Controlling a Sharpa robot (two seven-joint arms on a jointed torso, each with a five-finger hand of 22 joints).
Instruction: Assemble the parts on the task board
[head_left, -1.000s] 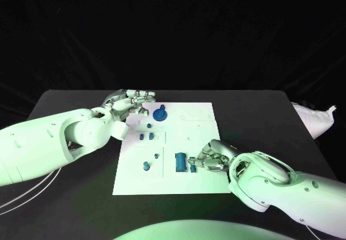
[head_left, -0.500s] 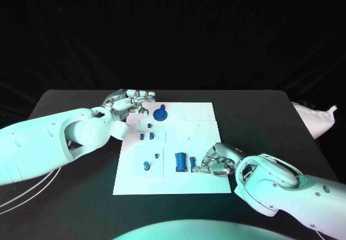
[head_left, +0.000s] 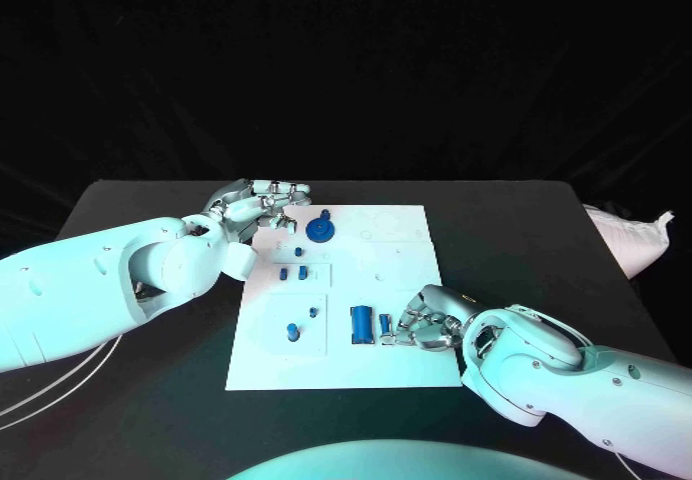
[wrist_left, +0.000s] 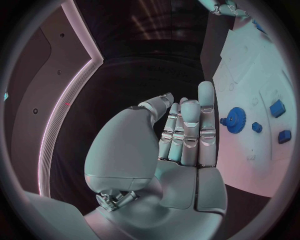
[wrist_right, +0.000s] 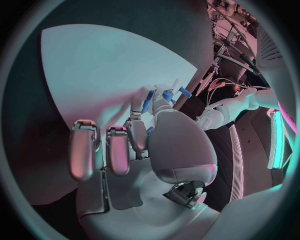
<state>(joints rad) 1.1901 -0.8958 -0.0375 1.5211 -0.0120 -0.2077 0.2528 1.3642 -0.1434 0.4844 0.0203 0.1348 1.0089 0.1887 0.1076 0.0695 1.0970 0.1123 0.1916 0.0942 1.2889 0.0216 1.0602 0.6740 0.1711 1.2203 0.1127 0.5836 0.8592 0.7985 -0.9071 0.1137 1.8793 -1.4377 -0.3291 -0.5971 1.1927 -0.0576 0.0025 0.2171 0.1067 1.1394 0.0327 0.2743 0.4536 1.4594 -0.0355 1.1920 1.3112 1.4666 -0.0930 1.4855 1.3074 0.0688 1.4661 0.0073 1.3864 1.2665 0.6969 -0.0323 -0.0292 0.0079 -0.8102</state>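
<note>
On the white task board (head_left: 404, 365), the right hand (head_left: 423, 322) hovers closed near a slim blue peg (head_left: 385, 328) just beside a larger blue block (head_left: 362, 324). The left hand (head_left: 260, 205) hovers at the board's far left corner, fingers loosely together, holding nothing. If the pinch slips, the peg could tip against the block.

Dim room, black backdrop; task board (head_left: 346, 300) brightest, lit from above; soft shadow under right robot hand (head_left: 421, 322); fisheye wrist views bend edges; glowing strips near rim; mild blur.
</note>
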